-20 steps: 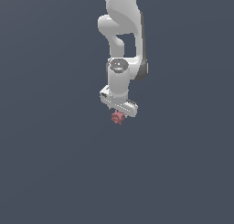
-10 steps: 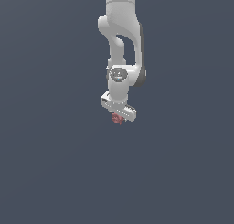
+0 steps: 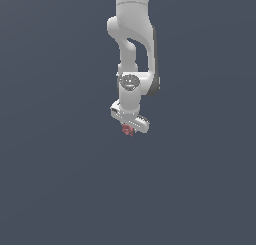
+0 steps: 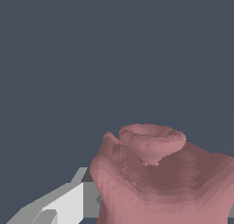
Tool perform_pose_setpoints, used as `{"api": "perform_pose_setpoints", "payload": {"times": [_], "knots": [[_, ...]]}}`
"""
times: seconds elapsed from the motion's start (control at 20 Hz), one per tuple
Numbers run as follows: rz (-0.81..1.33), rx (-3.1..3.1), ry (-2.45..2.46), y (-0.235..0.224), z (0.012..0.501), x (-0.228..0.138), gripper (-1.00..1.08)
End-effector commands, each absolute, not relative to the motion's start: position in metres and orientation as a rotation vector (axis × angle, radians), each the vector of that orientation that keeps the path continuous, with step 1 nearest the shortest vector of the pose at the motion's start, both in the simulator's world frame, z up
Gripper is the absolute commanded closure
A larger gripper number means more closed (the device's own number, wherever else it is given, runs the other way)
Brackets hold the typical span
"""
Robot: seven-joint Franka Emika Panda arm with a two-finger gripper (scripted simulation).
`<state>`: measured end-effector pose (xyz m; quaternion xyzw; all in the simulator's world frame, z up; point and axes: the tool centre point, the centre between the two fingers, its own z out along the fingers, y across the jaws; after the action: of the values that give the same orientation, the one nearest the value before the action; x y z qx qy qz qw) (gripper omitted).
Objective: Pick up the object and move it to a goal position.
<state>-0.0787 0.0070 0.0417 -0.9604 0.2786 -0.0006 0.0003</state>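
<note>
1. Because the pink lump point(image 3: 128, 130) is so tiny next to the white gripper point(image 3: 129, 129), only a small bit of it seems to sit between the fingers, so I think it could slip out.
2. On the exterior view's left there is only flat grey, and no mark shows where the goal is, so the arm point(image 3: 134, 49) could carry the lump to the wrong spot.
3. In the middle, the gripper hangs under the arm and is clenched on the lump, which pokes out just below it.
4. Up close in the wrist view, the lump point(image 4: 160, 177) fills much of the picture beside one grey finger point(image 4: 61, 205). It looks bumpy, so a quick swing might make it twist or drop.
5. On the exterior view's right there is only grey too, so nothing would catch the lump.
</note>
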Motion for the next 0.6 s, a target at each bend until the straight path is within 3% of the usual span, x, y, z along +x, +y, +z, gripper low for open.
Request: {"api": "perform_pose_setpoints", "payload": {"times": [0.0,0.55], "knots": [[0.000,-3.017,0.876,0.007,0.041,-0.079,1.08],[-0.002,-3.016,0.876,-0.004,0.060,-0.083,1.08]]}}
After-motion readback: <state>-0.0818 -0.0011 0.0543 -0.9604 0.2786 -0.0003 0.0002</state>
